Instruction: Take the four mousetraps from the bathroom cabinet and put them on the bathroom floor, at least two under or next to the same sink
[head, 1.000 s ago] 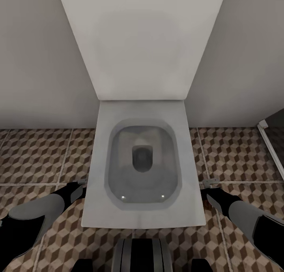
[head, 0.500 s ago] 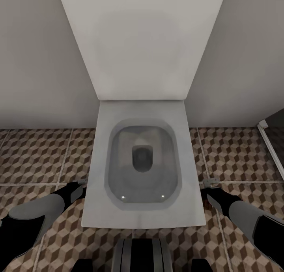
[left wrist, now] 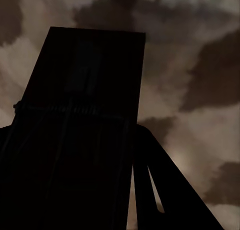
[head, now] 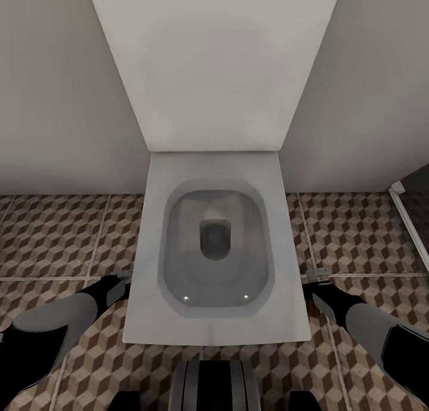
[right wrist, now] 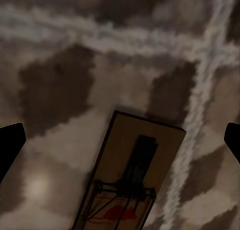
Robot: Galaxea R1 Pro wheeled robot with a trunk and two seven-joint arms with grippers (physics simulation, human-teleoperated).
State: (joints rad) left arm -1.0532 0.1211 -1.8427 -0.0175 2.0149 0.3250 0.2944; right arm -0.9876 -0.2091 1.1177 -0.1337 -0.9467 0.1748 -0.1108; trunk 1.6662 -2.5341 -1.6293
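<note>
Room: bathroom floor (head: 59,232) of large square tiles with a brown, beige and cream cube pattern and pale grout lines, meeting plain grey-white walls behind the toilet.
Toilet: white toilet (head: 217,312) stands in the middle of the head view, its lid up against the wall, the bowl open with a dark drain in the centre.
Left arm: grey and black, low at the left side of the toilet; the left gripper (head: 122,275) is just beside the front left corner of the toilet rim.
Right arm: low at the right side of the toilet; the right gripper (head: 317,274) is just beside the front right corner of the rim.
Left jaws: the left wrist view is very dark; a flat dark rectangular board (left wrist: 85,104), probably a mousetrap, stands close before the camera over the tiles, but I cannot tell if the jaws grip it.
Right jaws: open wide, the two dark fingertips (right wrist: 10,145) far apart with nothing between them.
Mousetrap: one tan wooden mousetrap (right wrist: 132,180) with dark metal parts and a red mark lies flat on the floor tiles below the right gripper, beside a grout crossing, apart from both fingertips.
Door frame: a pale strip (head: 411,220) runs along the floor to the right of the toilet.
</note>
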